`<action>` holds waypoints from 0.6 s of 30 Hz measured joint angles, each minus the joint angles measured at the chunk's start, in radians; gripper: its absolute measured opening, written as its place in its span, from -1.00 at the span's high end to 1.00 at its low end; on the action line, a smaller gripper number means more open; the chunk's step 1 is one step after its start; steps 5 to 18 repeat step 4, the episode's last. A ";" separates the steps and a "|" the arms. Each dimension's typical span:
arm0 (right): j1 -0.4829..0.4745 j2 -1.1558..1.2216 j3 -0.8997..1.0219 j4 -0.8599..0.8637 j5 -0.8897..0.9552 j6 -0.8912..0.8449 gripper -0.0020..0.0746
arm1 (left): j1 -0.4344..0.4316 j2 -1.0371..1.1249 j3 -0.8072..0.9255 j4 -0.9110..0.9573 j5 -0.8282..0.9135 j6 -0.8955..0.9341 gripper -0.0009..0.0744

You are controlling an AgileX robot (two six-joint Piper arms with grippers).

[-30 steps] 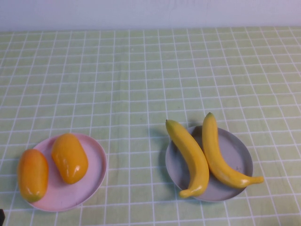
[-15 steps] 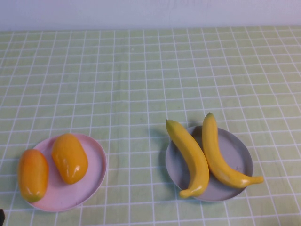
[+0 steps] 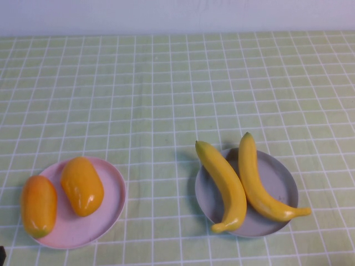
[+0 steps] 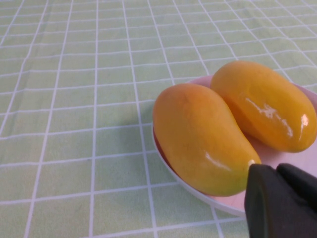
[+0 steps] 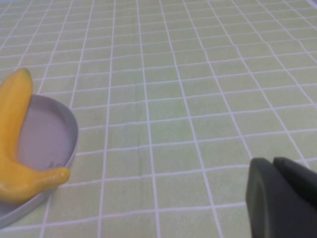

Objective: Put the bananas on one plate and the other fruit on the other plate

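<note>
The left gripper [image 4: 285, 201] shows only as a dark blunt end at the edge of its wrist view, fingers pressed together on nothing; in the high view barely a dark sliver of it peeps in at the near left corner. Just beyond it sits the round pale pink plate [image 3: 108, 213] on the green checked cloth of the bench [image 3: 166, 94]. Two plump glossy orange-yellow oval fruits lie side by side on it: the nearer-to-gripper fruit [image 4: 200, 136] overhangs the plate's rim on the outer side, and the other fruit [image 4: 265, 104] rests further in. From the wrist the plate's far part is hidden behind the fruits and cut by the frame edge.

The round grey-blue plate [image 3: 280, 180] holds two long curved yellow plastic bananas [image 3: 224, 183], touching near their middles, tips jutting past the rim. The right gripper [image 5: 285, 198] is likewise a dark closed end, empty, well apart from that plate; its view catches only part of the rim and one banana [image 5: 15, 129], the rest cut off.
</note>
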State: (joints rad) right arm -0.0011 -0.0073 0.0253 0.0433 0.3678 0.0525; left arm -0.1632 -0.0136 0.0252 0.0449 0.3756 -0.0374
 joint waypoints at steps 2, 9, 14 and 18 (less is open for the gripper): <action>0.000 0.000 0.000 0.000 0.000 0.000 0.99 | 0.000 0.000 0.000 0.000 0.000 0.000 0.99; 0.000 0.000 0.000 0.000 0.000 0.000 0.99 | 0.000 0.000 0.000 0.000 0.000 0.000 0.99; 0.000 0.000 0.000 0.000 0.000 0.000 0.99 | 0.000 0.000 0.000 0.000 0.000 0.000 0.99; 0.000 0.000 0.000 0.000 0.000 0.000 0.99 | 0.000 0.000 0.000 0.000 0.000 0.000 0.99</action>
